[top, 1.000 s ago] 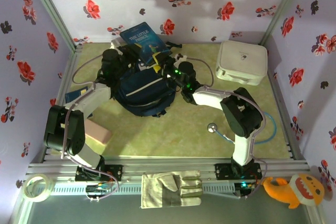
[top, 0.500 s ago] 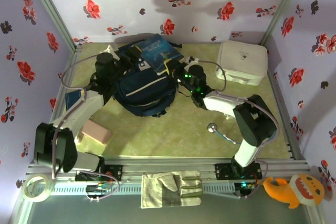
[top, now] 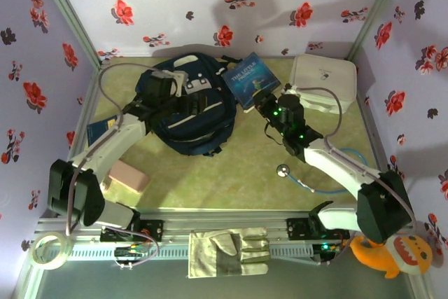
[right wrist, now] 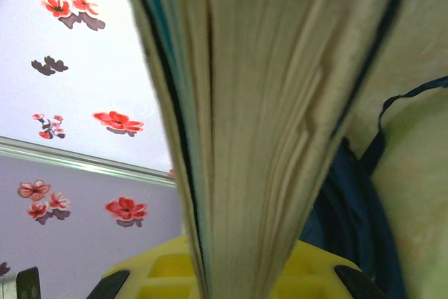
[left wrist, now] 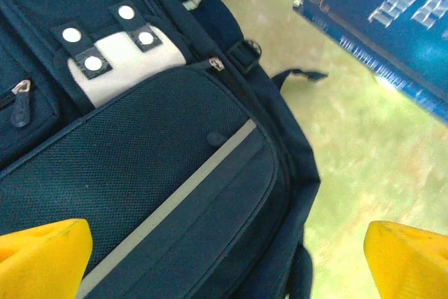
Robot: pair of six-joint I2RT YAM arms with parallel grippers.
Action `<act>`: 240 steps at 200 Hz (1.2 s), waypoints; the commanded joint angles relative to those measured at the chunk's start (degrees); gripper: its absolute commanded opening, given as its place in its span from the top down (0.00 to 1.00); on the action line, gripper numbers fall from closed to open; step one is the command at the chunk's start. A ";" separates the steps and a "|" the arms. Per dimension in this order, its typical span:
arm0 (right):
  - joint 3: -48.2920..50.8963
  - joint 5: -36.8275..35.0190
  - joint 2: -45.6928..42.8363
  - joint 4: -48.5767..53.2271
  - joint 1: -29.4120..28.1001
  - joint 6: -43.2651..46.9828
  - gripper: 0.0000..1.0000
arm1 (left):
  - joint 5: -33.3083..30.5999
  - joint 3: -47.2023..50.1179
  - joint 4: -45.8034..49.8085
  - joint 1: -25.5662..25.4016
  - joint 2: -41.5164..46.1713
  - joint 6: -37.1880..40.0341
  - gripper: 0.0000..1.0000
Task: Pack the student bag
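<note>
First, the pale green mottled bench point(top: 231, 173) carries most things. On its far left part lies the large navy-blue fabric backpack point(top: 192, 120) with white stripes and white buckle patches, flat, with its front pocket turned up. The left end effector point(top: 171, 83) hovers over the upper part of the backpack. In the left wrist view its yellow fingers point(left wrist: 42, 257) stand wide apart, released, with nothing gripped, and below them is the mesh front pocket with a grey stripe across it.

Next in size, the white rounded-square zip case point(top: 322, 83) rests in the far right corner. Just left of it is the blue hardcover book point(top: 252, 80), tilted, with a strip of bench showing between it and the backpack. The right end effector point(top: 266, 103) is clenched on the near edge of this book; in the right wrist view the cream page edges rise between its yellow jaws.

A pale work glove point(top: 227, 251) lies on the near rail. A pink rectangular block point(top: 128, 175) sits beside the left arm. Smallest, a stethoscope point(top: 283, 170) with a blue tube lies beside the right arm.
</note>
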State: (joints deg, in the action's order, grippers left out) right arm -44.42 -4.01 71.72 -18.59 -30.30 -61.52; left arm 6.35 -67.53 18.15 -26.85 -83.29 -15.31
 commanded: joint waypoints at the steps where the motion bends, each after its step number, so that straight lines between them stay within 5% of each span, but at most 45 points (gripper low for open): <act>1: 1.12 -4.41 -3.51 1.95 0.67 4.73 0.93 | -3.19 -5.26 11.39 -2.28 -4.97 14.01 0.00; 47: 3.31 -4.51 -6.12 2.94 1.87 4.53 0.93 | -10.75 -15.35 22.92 -7.98 -16.79 25.08 0.10; 83: 4.75 -4.68 -8.20 3.69 2.57 4.47 0.92 | -13.91 -22.00 28.97 -8.13 -24.38 28.65 0.22; 141: 5.98 -5.30 -10.26 4.74 3.12 4.39 0.91 | -15.49 -32.09 41.35 -8.57 -33.79 31.62 0.28; 191: 6.37 -4.78 -10.25 4.11 3.14 3.54 0.91 | -19.38 -36.70 41.59 -9.10 -37.85 31.87 0.27; 240: 7.16 -4.87 -10.95 4.09 3.23 3.00 0.91 | -22.18 -38.73 40.32 -9.18 -40.40 32.26 0.38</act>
State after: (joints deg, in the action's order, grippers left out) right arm -37.52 -7.38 62.76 -10.39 -27.62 -58.50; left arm -12.86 -104.05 57.80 -35.70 -121.91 15.81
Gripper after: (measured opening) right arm 0.131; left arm 0.639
